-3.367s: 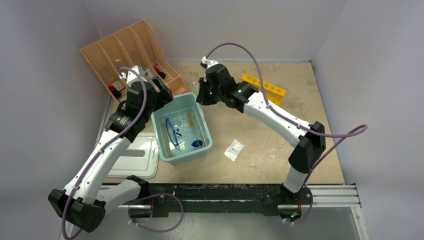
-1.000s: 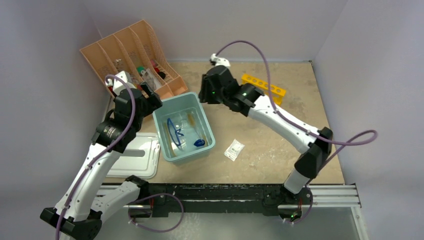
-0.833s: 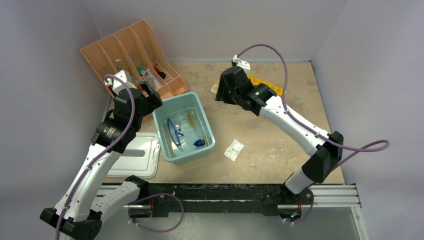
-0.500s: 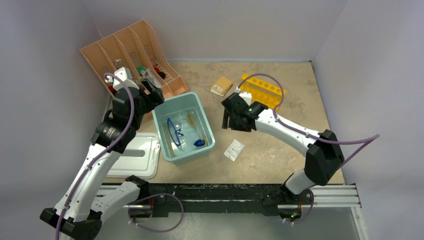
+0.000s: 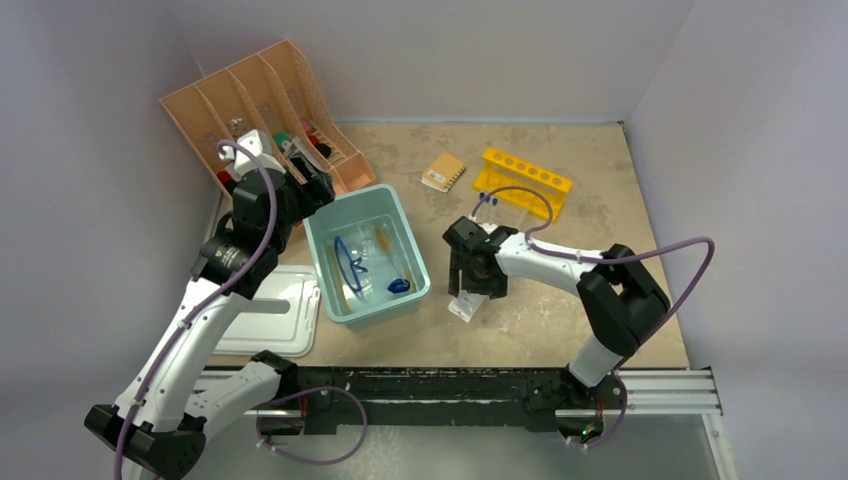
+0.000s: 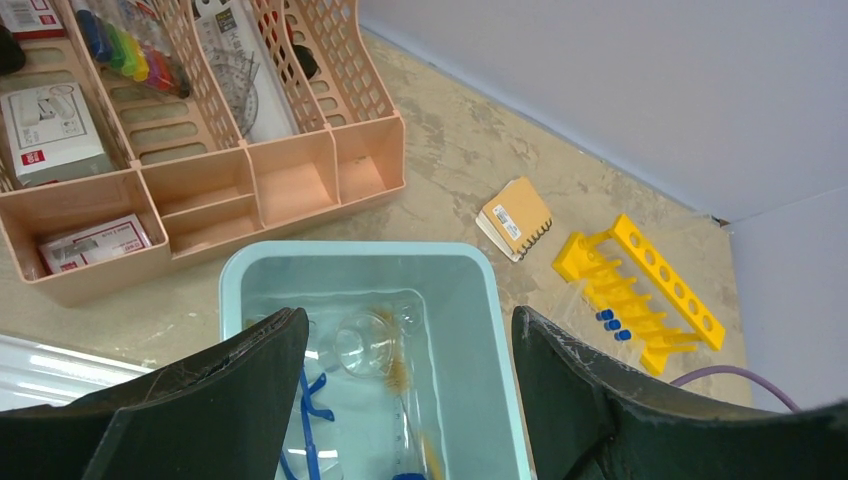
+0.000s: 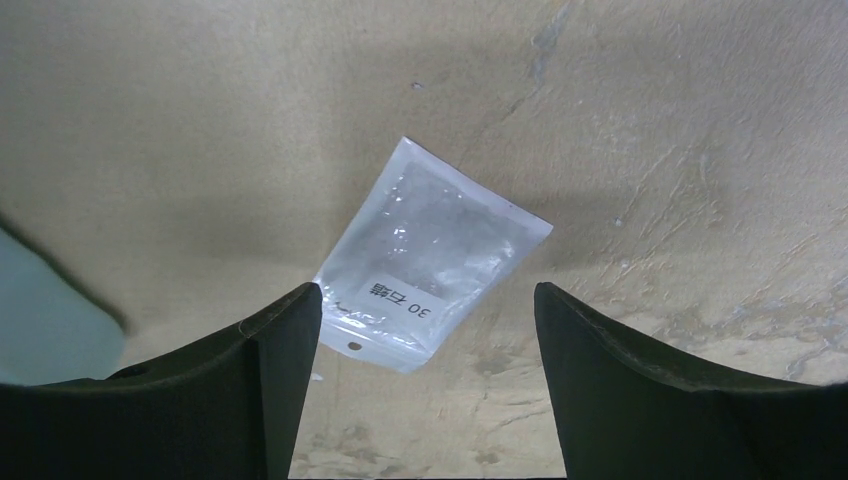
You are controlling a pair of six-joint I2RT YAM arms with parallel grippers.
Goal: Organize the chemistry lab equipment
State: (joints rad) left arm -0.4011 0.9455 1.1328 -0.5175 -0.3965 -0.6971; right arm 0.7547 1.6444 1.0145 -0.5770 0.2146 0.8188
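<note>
A small clear plastic bag with a printed label lies flat on the table right of the teal tub. My right gripper hangs open just above the bag, one finger on each side, not touching it. The tub holds blue-rimmed goggles, a brush and a clear cylinder with a blue base. My left gripper is open and empty over the tub's far edge. Blue-capped test tubes lie by the yellow rack.
The peach file organiser stands at the back left, close to my left gripper. A small tan spiral notebook lies at the back centre. A white lid lies left of the tub. Walls close in the left, back and right.
My right arm has swung from the back of the table down and forward to the plastic bag, its jaws opening wider. The notebook now lies uncovered. The left arm barely shifted.
</note>
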